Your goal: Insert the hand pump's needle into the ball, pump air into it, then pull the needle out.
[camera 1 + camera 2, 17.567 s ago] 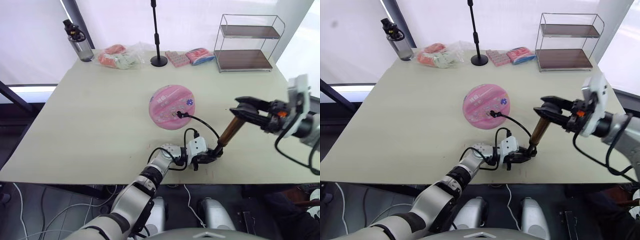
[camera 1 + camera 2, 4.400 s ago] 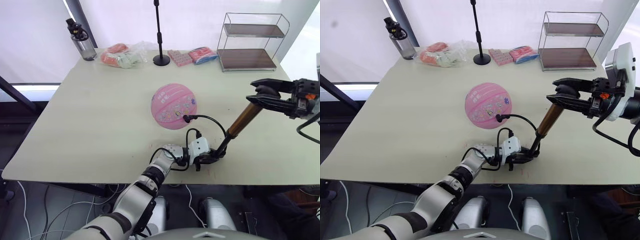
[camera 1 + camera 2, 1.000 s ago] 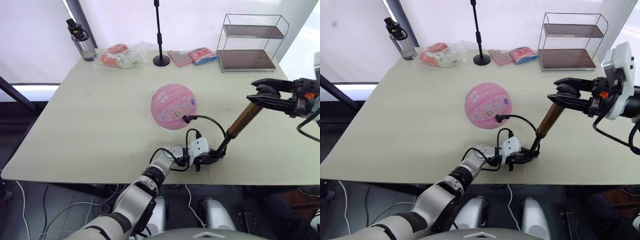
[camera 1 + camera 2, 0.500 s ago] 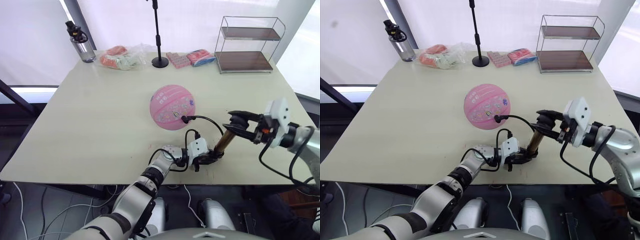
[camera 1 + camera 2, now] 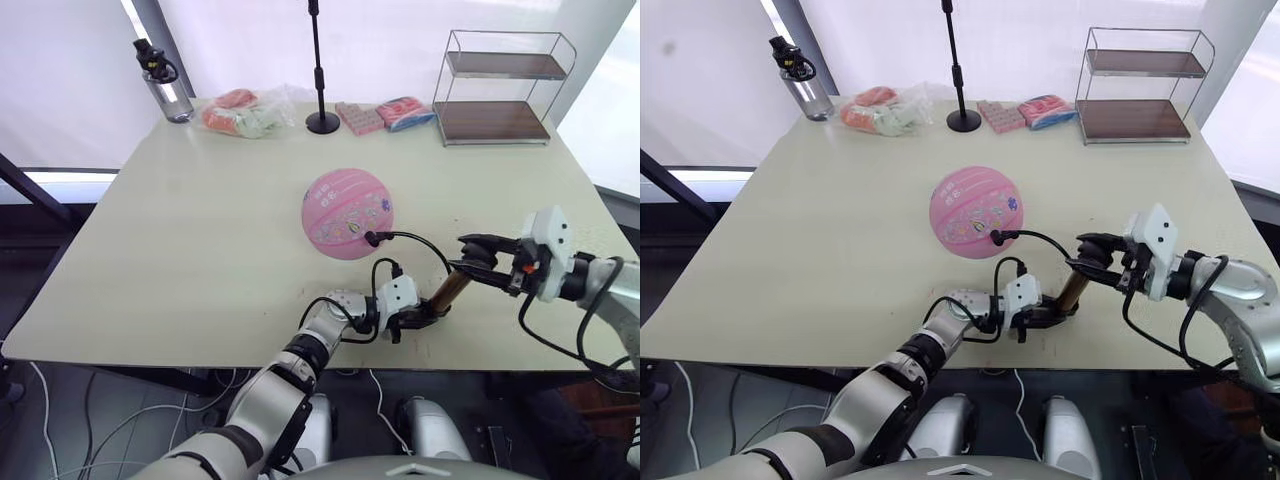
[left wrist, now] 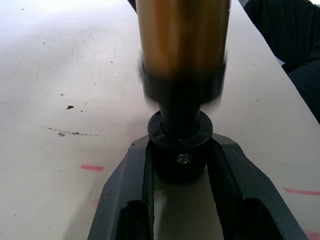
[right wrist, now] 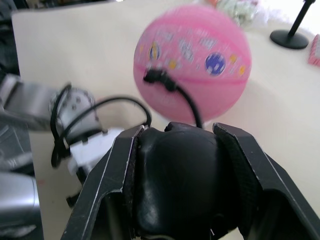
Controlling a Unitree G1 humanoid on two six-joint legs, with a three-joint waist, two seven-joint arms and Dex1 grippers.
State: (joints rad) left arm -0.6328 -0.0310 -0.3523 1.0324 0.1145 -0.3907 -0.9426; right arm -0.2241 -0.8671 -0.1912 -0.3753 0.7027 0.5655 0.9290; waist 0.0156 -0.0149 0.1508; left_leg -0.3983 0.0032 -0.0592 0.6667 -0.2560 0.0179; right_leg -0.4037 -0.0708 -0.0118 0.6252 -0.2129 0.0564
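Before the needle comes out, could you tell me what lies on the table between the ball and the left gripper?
In the left eye view, just the looping black hose crosses between the ball and the left gripper; otherwise bare table.

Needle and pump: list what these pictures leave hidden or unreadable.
- The needle's pin: hidden, only its black fitting shows against the ball.
- The hand pump: its handle is only partly covered by the right gripper.
- Its base cap is clamped in the left gripper; barrel blurred in left wrist view.
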